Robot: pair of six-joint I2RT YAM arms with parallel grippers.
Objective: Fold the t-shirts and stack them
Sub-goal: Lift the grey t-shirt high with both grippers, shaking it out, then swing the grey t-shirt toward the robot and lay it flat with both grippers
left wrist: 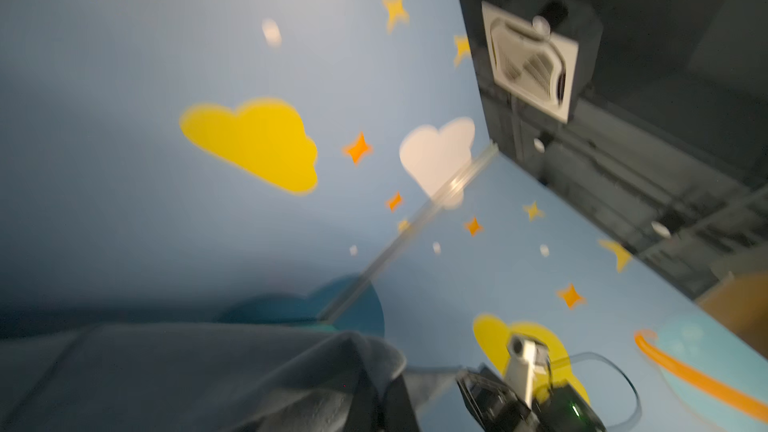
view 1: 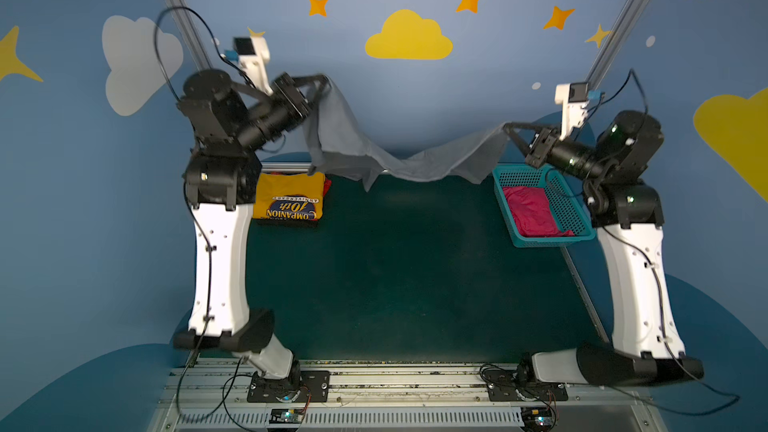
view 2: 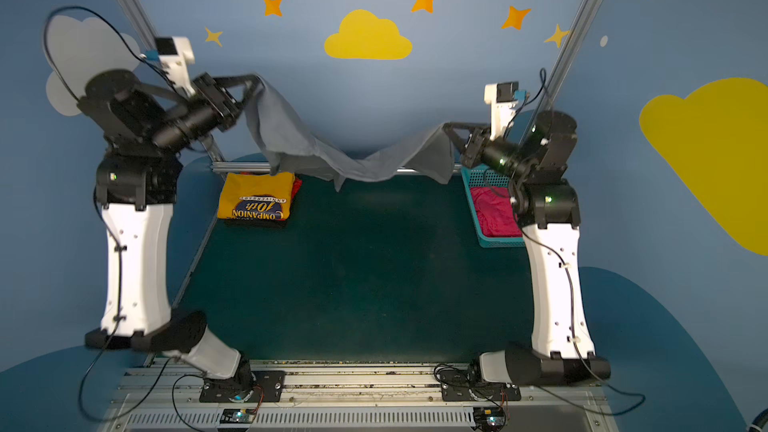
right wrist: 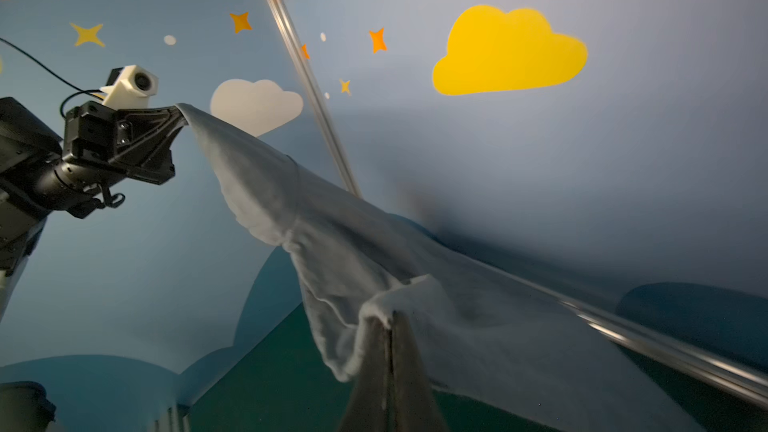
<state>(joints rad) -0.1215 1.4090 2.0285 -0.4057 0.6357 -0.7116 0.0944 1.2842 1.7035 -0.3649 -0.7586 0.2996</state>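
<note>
Left gripper [view 1: 325, 79] raised at 11 o'clock, fingers pressed together, pinching one end of grey t-shirt [view 1: 415, 166]. Right gripper [view 1: 507, 126] lower at 1 o'clock, fingers pinching other end. Shirt sags between them over 12 o'clock edge of table [view 1: 395, 276]. Yellow t-shirt [view 1: 291, 201] folded at 10 o'clock; pink t-shirt [view 1: 532, 211] in teal basket [view 1: 555, 240] at 2 o'clock

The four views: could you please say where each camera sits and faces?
Top view: above the arm bases, looking down on the table; both arms, left tool and right tool shut on the grey t-shirt.
Top view: beside it, same aim, same arms.
Left wrist: on left arm, tilted up at the wall; own tool, right arm.
Right wrist: on right arm, facing the left arm; own tool.
Shared: both wrist views show the grey t-shirt.
</note>
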